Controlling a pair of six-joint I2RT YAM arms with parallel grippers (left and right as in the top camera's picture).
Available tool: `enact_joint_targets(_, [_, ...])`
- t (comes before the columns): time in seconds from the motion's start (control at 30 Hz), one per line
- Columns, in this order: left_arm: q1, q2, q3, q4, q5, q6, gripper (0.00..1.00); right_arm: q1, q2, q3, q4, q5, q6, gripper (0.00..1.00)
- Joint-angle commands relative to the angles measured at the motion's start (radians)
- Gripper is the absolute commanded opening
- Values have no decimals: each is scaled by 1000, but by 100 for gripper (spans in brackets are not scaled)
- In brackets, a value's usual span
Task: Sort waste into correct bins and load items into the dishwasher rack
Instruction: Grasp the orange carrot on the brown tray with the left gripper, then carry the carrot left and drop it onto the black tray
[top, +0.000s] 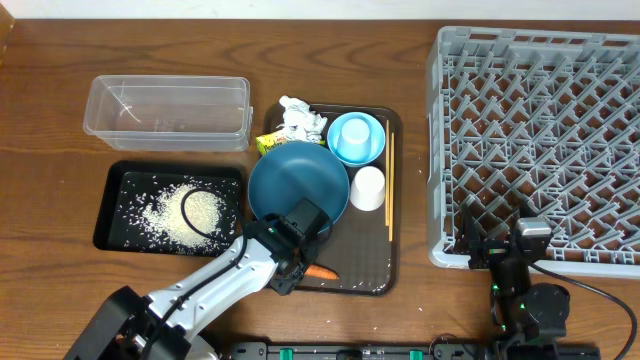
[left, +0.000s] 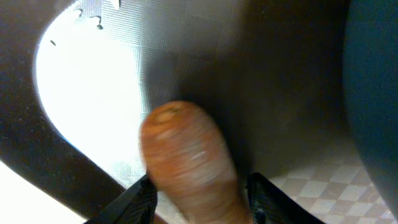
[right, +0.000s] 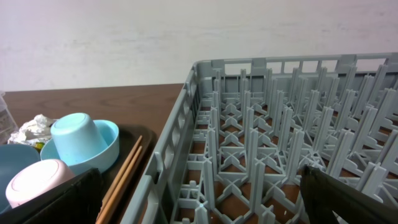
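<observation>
Brown wood bench (top: 60, 150) under a pale wall, with bare strips at far left and along the far edge. One clear tub (top: 168, 112) sits far left and holds nothing I can make out. One black tray (top: 115, 215) lies just in front of it, apart from it, carrying a pile of rice grains (top: 188, 212). The left arm comes in from the front-left corner and crosses the black tray's near-right corner. One brown serving tray (top: 372, 262) sits mid-bench, just beside both bins. At its far edge are one tissue wad (top: 300, 118) and one yellow-green wrapper (top: 268, 144). One blue bowl (top: 298, 180) overhangs its left rim. Two cups: light-blue cup (top: 356, 137) far, white cup (top: 368, 188) nearer, upside down. One pair of chopsticks (top: 390, 185) lies along the right rim. One carrot (top: 322, 271) lies near the front rim with a few stray grains. Left end effector (top: 293, 272) is down on the carrot. In the wrist view its fingers (left: 134, 202) flank the carrot on both sides; it is blurred, so I cannot tell if it is clamped. A narrow bare gap separates the serving tray from one dishwasher rack (top: 540, 140), which fills the right side to the bench edge with no items in it. Right end effector (top: 497, 240) hovers over the rack's near-left corner, jaws spread wide, grasping nothing.
</observation>
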Motion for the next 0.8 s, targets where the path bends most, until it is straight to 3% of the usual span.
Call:
enact_joint_targets(0.0, [-2, 20, -9, 3, 6, 5, 43, -18, 1, -2, -3, 11, -13, 99])
enact_joint_targets(0.1, [-2, 12, -9, 2, 10, 12, 33, -18, 1, -2, -3, 11, -13, 99])
enact_joint_targets(0.3, [-2, -30, -8, -3, 10, 32, 28, -18, 1, -2, -3, 11, -13, 99])
enact_joint_targets(0.6, [-1, -204, -8, -8, 8, 32, 28, -18, 1, -2, -3, 11, -13, 99])
enact_joint_targets(0.77, [8, -320, -8, -10, -66, 59, 28, -18, 1, -2, -3, 11, -13, 99])
